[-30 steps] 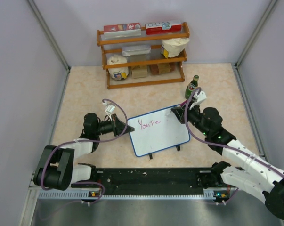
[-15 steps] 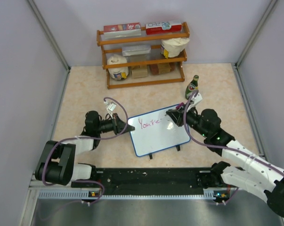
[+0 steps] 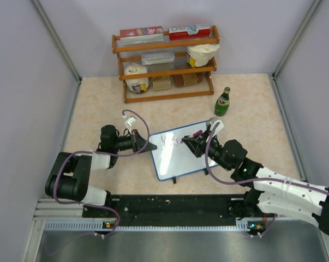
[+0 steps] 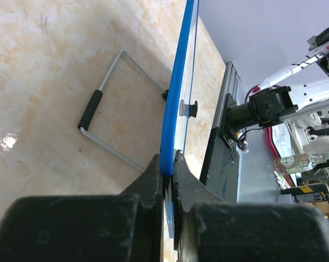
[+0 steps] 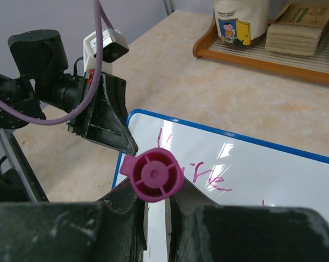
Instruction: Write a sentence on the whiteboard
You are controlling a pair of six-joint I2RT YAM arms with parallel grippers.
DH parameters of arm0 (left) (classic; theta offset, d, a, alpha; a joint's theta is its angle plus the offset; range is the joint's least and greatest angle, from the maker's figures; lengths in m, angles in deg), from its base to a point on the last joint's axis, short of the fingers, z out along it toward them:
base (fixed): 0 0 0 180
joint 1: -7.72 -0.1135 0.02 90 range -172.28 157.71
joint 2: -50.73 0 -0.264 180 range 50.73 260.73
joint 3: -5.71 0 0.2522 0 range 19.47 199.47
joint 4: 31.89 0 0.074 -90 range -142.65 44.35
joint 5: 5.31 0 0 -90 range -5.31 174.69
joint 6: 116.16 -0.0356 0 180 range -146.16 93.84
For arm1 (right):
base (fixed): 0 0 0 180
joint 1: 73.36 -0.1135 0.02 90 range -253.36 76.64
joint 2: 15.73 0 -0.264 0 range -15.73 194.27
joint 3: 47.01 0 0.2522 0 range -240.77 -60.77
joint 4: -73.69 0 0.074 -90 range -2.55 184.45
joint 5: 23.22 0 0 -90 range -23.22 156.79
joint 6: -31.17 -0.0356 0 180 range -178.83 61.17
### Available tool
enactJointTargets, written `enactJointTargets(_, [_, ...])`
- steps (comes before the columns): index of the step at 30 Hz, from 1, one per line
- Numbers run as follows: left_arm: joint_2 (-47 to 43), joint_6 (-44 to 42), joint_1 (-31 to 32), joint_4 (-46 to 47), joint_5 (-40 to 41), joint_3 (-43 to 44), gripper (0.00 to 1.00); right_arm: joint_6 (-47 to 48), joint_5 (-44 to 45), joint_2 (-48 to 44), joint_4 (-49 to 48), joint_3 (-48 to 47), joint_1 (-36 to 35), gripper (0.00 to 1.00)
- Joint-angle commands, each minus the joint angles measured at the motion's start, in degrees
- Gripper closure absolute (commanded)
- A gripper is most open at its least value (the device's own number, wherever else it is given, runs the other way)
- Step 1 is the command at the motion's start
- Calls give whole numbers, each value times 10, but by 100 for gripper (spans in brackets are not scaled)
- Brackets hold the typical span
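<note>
The right gripper [image 5: 153, 206] is clamped on a magenta marker [image 5: 153, 174]. The marker's butt end faces the wrist camera, so the tip is hidden and I cannot tell whether it touches. Directly under and ahead of the jaws lies the whiteboard [image 5: 273, 185], with pink lettering [image 5: 199, 173] just beyond the marker. The board's long axis runs across the tool from left to right, and the writing follows it. The bare white stretch lies to the tool's right of the lettering, but I judge the hand must travel left and down, below the lettering. At the board's left short edge, the left gripper [image 3: 146, 146] is closed on the blue frame [image 4: 175, 98], steadying it. Farther off stand a green bottle [image 3: 222, 102] and a wooden rack [image 3: 165, 64].
</note>
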Motion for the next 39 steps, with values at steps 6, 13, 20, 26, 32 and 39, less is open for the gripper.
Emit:
enactJointTargets(6, [56,-38,-15,22,33,19,100,37,56,56,-116,7,-42,100])
enactJointTargets(13, [60,-18,-33,67,33,4,100,42,66,73,-136,5,-56,100])
enactJointTargets(20, [63,-1,-36,105,30,-8,100,61,61,100,-170,11,-78,100])
enactJointTargets(26, [69,10,-38,122,25,-10,100,72,84,127,-175,7,-101,100])
enactJointTargets(32, [84,29,-38,156,15,-12,100,64,103,163,-180,-4,-115,100])
enactJointTargets(39, [83,31,-38,157,14,-13,100,55,111,200,-187,-14,-116,100])
